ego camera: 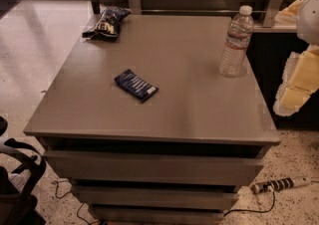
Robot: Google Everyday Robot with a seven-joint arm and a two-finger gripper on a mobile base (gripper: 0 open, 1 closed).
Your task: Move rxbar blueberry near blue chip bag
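My claw (299,82) hangs at the right edge of the view, off the right side of the counter (194,109) and above the floor; it reads as a pale, yellowish shape, and I cannot tell whether it is wide or narrow. It holds nothing that I can see. The rxbar blueberry (135,85) lies flat on the counter well to the left of the claw, at about the same height in the view, turned at a slant. The blue chip bag (107,23) is farther left again and farther back, at the far left corner, well apart from the bar. A water bottle (236,42) stands upright just left of the claw, near the counter's right edge. A power strip (281,184) lies on the floor below the claw.
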